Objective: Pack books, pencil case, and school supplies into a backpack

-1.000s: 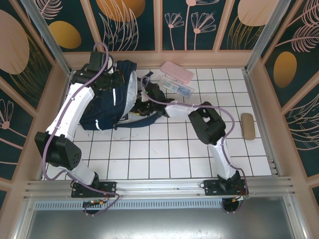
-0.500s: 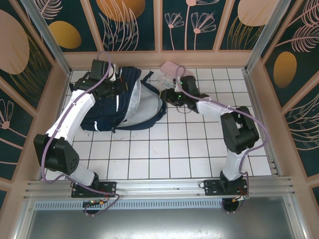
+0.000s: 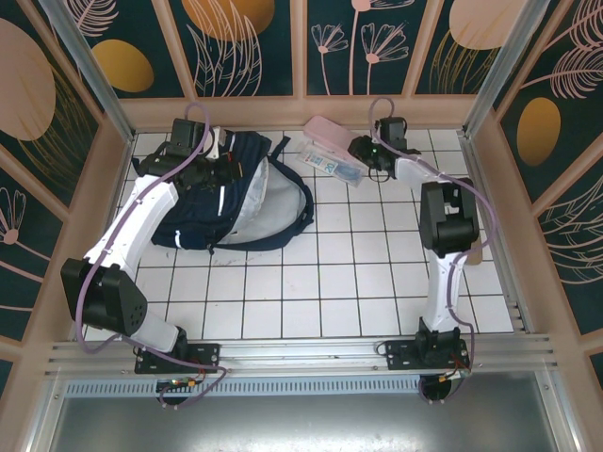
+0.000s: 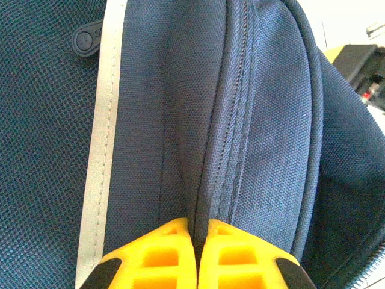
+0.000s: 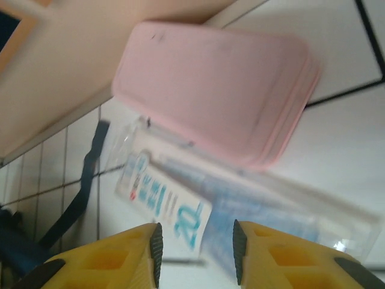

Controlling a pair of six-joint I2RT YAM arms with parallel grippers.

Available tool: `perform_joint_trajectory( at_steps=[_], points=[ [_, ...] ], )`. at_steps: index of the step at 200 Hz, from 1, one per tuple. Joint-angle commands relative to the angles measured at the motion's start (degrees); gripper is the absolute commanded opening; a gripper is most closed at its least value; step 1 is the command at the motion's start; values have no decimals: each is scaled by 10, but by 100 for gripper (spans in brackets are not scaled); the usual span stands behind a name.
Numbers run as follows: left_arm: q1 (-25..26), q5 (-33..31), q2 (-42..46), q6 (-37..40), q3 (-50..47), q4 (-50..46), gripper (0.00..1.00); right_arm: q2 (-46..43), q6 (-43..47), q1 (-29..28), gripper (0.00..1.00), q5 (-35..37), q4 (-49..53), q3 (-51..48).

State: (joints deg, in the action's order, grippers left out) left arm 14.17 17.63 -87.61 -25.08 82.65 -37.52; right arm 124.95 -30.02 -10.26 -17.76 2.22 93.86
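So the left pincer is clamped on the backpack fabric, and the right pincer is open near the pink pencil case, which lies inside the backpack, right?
No: the top view shows the pencil case outside the backpack, on the table beside the clear packet. The left pincer is indeed clamped on backpack fabric, and the right pincer is open near the case.

Our left arm (image 3: pixel 132 218) and right arm (image 3: pixel 439 292) wear white shells on the links and black housings at the joints, and a lilac cable (image 3: pixel 81 325) trails along each. The left tool (image 4: pixel 197 230) and right tool (image 5: pixel 195 233) have yellow-orange, pocketed fingers (image 5: pixel 102 259) with black trim.
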Motion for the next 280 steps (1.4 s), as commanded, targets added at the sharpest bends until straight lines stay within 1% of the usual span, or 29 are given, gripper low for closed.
perform_joint_trajectory(
  at_steps=[1,16,33,44,58,72,99,109,121,144,157,183,218,254,270,280],
  points=[
    [-2,28,20,4,2,4,0,50,21,5,40,5,40,77],
    [-1,27,18,3,5,5,0,76,16,12,40,-14,31,113],
    [-1,27,14,2,7,4,0,107,4,19,37,-58,8,151],
    [-1,25,10,2,10,2,0,129,-3,20,35,-77,2,180],
    [-2,24,6,1,11,1,0,160,-8,19,34,-95,4,226],
    [-1,24,4,-2,13,2,0,196,-16,20,34,-97,19,276],
    [-1,22,2,-8,12,2,0,273,-24,20,34,-85,85,386],
    [-2,20,3,-9,11,3,0,289,-27,21,35,-86,98,400],
    [-1,16,3,-11,8,4,0,291,-29,20,35,-81,101,387],
    [-2,12,1,-10,3,3,0,271,-29,18,35,-75,101,325],
    [-2,10,0,-5,2,0,0,238,-23,15,35,-65,97,272],
    [-1,-21,-7,14,2,-17,0,149,-30,10,35,-37,63,116],
    [-1,-72,-19,47,-9,-39,1,17,-56,2,35,-22,-2,-97],
    [-1,-83,-27,66,-19,-40,8,-104,-80,-25,34,-1,-37,-278],
    [-1,-82,-32,68,-17,-39,12,-153,-96,-42,34,11,-48,-351],
    [-1,-80,-33,71,-15,-37,17,-184,-109,-53,34,18,-53,-393]
  ],
)
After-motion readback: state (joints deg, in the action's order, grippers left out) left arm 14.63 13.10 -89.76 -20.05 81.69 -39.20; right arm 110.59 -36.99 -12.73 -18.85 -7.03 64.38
